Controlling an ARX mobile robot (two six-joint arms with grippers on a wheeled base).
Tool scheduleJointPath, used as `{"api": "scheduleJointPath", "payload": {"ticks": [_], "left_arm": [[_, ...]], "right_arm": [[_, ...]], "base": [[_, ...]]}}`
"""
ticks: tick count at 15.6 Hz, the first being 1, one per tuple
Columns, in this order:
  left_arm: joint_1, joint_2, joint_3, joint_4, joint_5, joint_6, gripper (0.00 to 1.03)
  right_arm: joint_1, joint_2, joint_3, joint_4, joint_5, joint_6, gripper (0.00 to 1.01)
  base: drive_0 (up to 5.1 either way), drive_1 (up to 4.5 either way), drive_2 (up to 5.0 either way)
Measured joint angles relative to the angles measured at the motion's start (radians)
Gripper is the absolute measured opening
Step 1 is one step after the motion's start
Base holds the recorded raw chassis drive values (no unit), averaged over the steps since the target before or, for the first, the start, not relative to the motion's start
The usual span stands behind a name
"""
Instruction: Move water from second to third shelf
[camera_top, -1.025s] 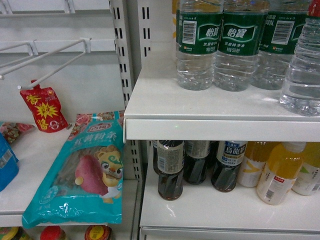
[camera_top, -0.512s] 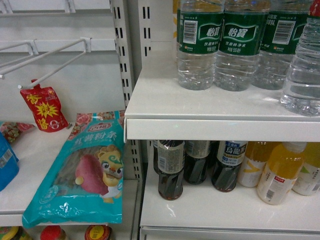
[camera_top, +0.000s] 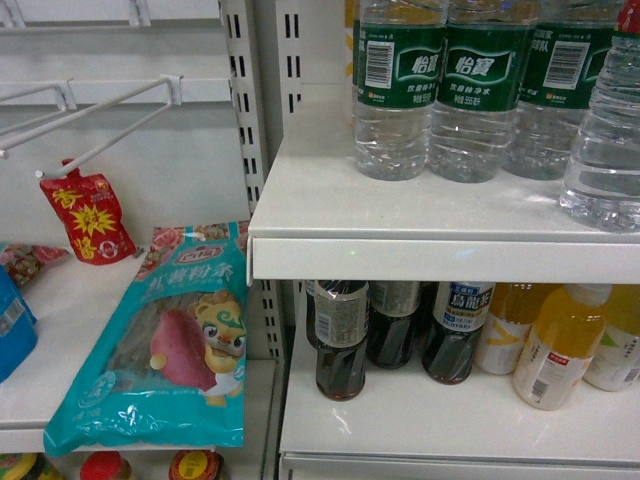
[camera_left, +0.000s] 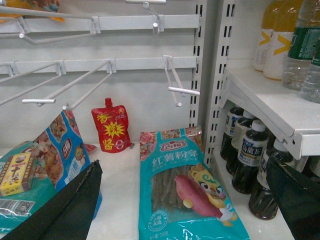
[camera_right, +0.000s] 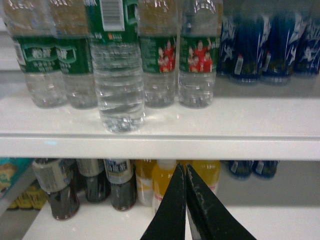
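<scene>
Several water bottles (camera_top: 480, 90) with dark green labels stand in a row on the upper white shelf (camera_top: 400, 215). One water bottle (camera_right: 119, 75) stands forward of the row near the shelf's front edge, also at the right edge of the head view (camera_top: 605, 150). My right gripper (camera_right: 185, 167) is shut and empty, below and in front of that shelf's lip, slightly right of the forward bottle. My left gripper (camera_left: 183, 162) is open over the left bay, holding nothing. Neither gripper shows in the head view.
Dark tea bottles (camera_top: 342, 340) and yellow drink bottles (camera_top: 560, 345) fill the lower shelf (camera_top: 430, 420). Blue-patterned bottles (camera_right: 265, 45) stand right of the water. The left bay holds a teal sweet-potato packet (camera_left: 187, 185), a red pouch (camera_left: 111, 131) and wire hooks (camera_left: 175, 85).
</scene>
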Motion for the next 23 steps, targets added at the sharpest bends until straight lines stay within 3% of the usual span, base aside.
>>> {"api": "scheduleJointPath", "payload": {"ticks": [6,14,15,23], "left_arm": [[0.0,0.0,0.0,0.0,0.0,0.0,0.98],[0.0,0.0,0.0,0.0,0.0,0.0,0.98],[0.0,0.0,0.0,0.0,0.0,0.0,0.98],[0.0,0.0,0.0,0.002,0.0,0.0,0.98]], "right_arm": [[0.0,0.001,-0.003,-0.005,0.0,0.002,0.02],[0.0,0.001,-0.003,-0.005,0.0,0.003,1.0],[0.0,0.001,-0.003,-0.005,0.0,0.003,0.97],[0.0,0.002,-0.003,0.0,0.0,0.003,0.98]], "base": [[0.0,0.0,0.0],[0.0,0.0,0.0],[0.0,0.0,0.0],[0.0,0.0,0.0]]}}
